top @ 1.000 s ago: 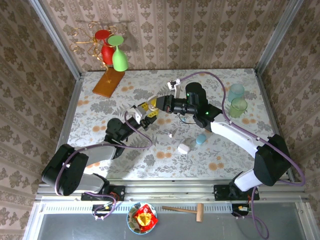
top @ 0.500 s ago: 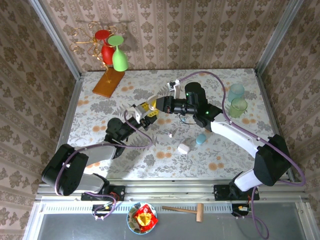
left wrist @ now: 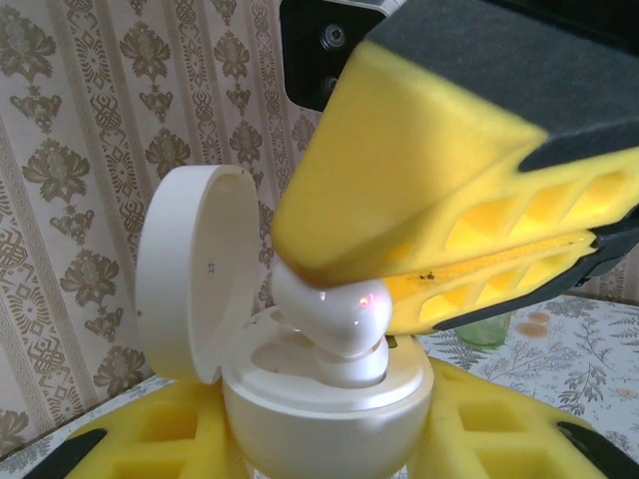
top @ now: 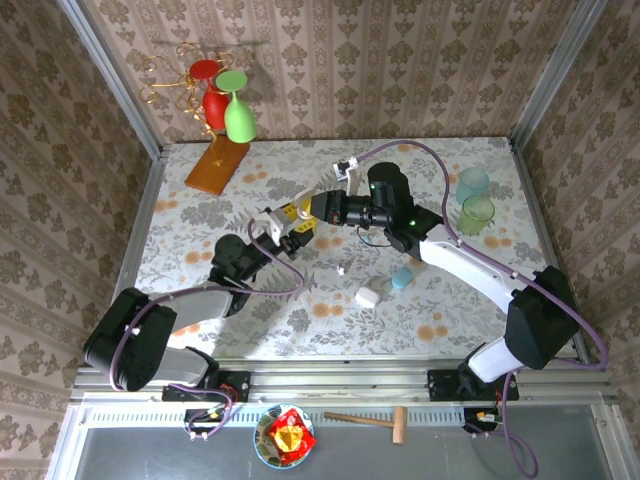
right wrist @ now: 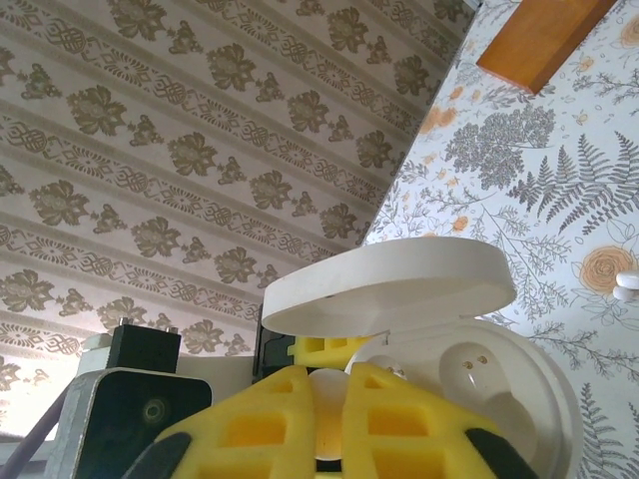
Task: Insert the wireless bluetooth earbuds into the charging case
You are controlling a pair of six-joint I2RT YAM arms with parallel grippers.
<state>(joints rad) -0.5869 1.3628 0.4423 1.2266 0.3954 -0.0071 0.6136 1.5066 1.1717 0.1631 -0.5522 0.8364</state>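
Observation:
My left gripper (top: pixel 283 228) is shut on the white charging case (left wrist: pixel 324 409), held upright with its round lid (left wrist: pixel 195 269) swung open. A glossy white earbud (left wrist: pixel 334 314) sits tilted in one socket of the case, and a red light glows on it. My right gripper (right wrist: pixel 329 424) is shut on that earbud (right wrist: pixel 331 394) from above, its yellow fingers (left wrist: pixel 429 170) pressing on top of it. The other socket (right wrist: pixel 477 367) is bare. A second earbud (top: pixel 341 269) lies on the table below the grippers.
A white pebble-shaped piece (top: pixel 369 296) and a light-blue one (top: pixel 402 278) lie near the middle of the table. Two translucent green cups (top: pixel 478 212) stand at the right. A wire rack with coloured glasses (top: pixel 225 105) on a wooden base stands at the back left.
The right wrist has barely moved. The left arm and the case have stayed put.

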